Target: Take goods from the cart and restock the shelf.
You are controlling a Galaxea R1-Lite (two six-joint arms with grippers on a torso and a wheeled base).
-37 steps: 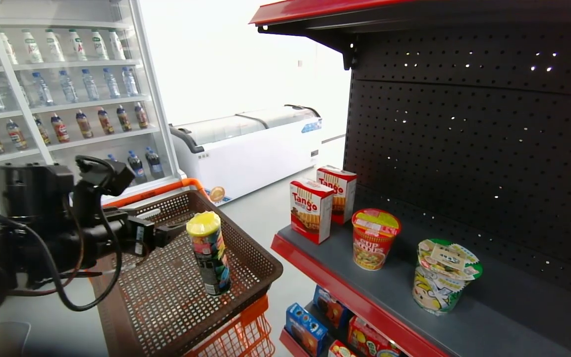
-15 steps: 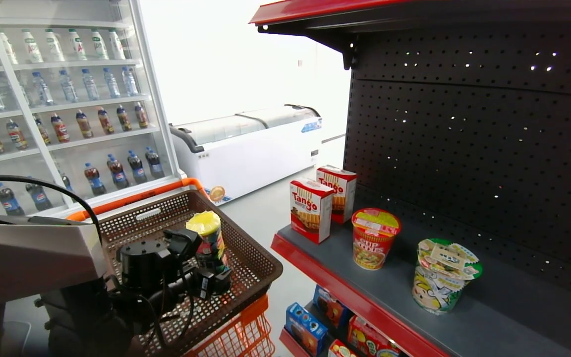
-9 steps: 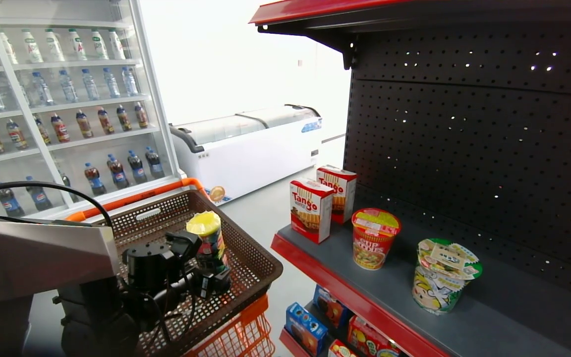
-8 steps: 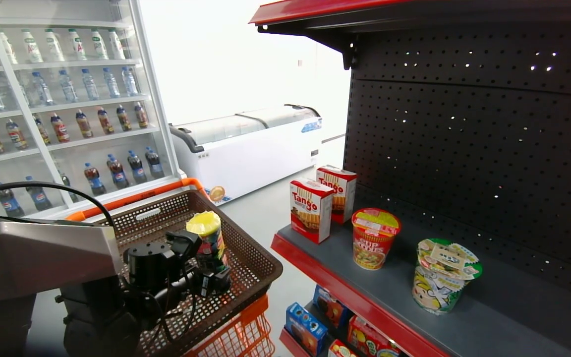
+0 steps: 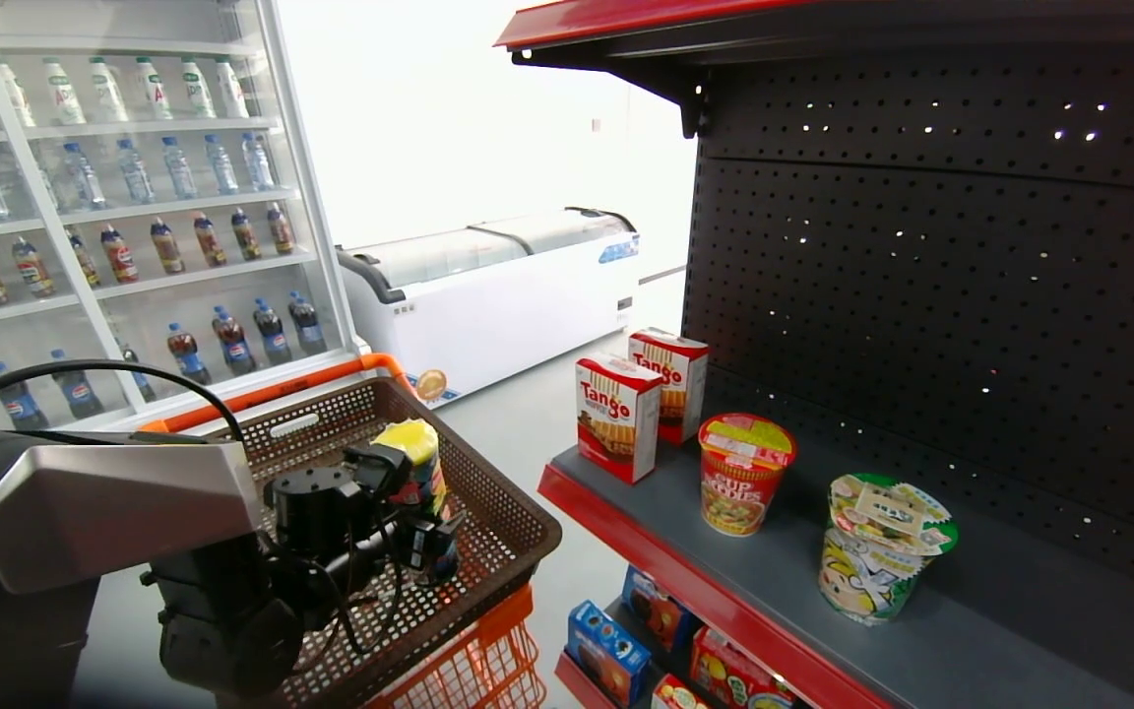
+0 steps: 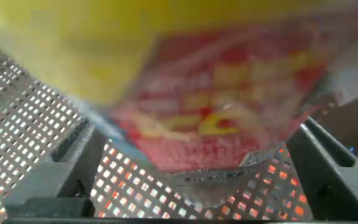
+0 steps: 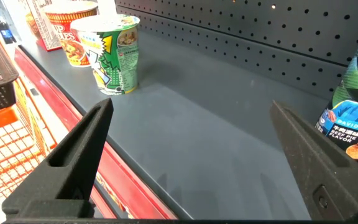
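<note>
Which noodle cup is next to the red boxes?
The red cup, standing right beside the boxes; the green-and-white cup stands farther along the shelf.

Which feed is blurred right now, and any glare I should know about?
Left wrist view: the can is too close and smeared out of focus, though the basket mesh behind reads clearly. Head view: the background above the freezer is blown out white, and bright pinpoints show through the pegboard. Right wrist view: sharp, no glare on the shelf.

The cart basket (image 5: 498, 497) is matt brown perforated plastic, the shelf board (image 7: 216, 143) smooth matt grey metal, the snack canister (image 5: 429, 475) glossy and printed.
</note>
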